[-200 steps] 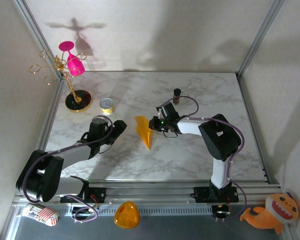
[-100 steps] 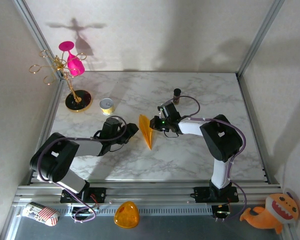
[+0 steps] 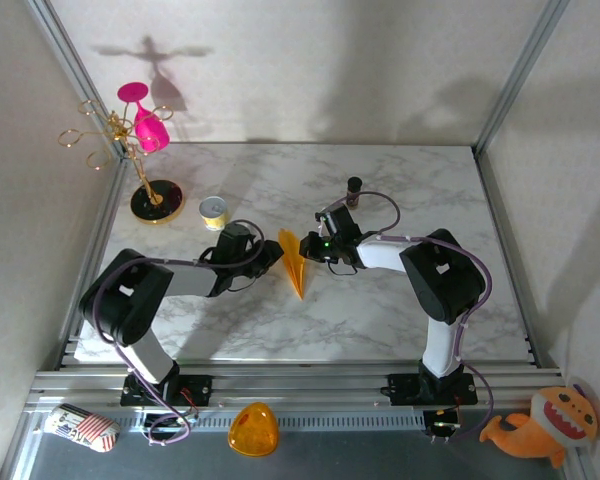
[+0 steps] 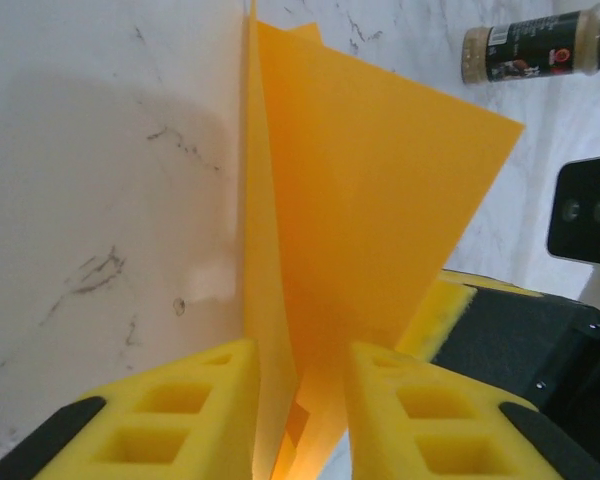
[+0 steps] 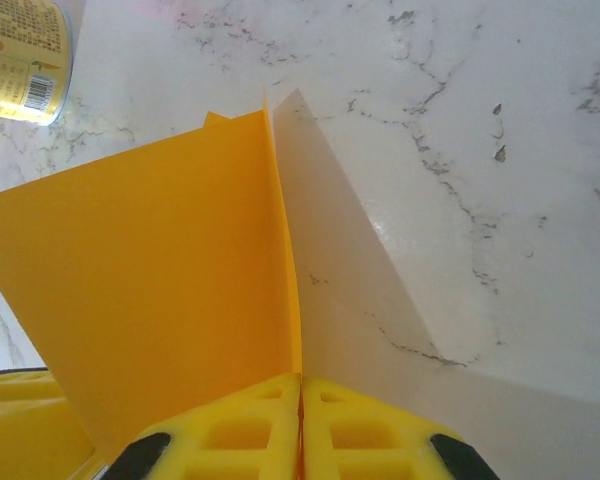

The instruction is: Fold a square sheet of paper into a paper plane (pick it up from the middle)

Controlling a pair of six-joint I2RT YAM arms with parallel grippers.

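The paper plane (image 3: 293,262) is a narrow orange-yellow dart standing on edge at mid-table, its tip toward the near side. My right gripper (image 3: 309,248) holds it from the right. In the right wrist view its fingers (image 5: 230,440) are pressed together on the paper's upright crease (image 5: 160,300). My left gripper (image 3: 271,256) comes in from the left. In the left wrist view the paper's layers (image 4: 370,200) pass down between its two yellow fingers (image 4: 170,410), which stand apart on either side without pinching; this gripper (image 4: 300,405) is open.
A dark spice bottle (image 3: 353,189) stands just behind the right gripper. A small yellow tin (image 3: 214,211) sits behind the left arm. A gold rack with a pink glass (image 3: 140,130) occupies the far left corner. An orange dome (image 3: 253,430) and plush toy (image 3: 540,425) lie off the table's near edge.
My left arm has swung right until its open fingers straddle the paper. The paper has been drawn up into a narrower upright shape. The right gripper has kept its hold.
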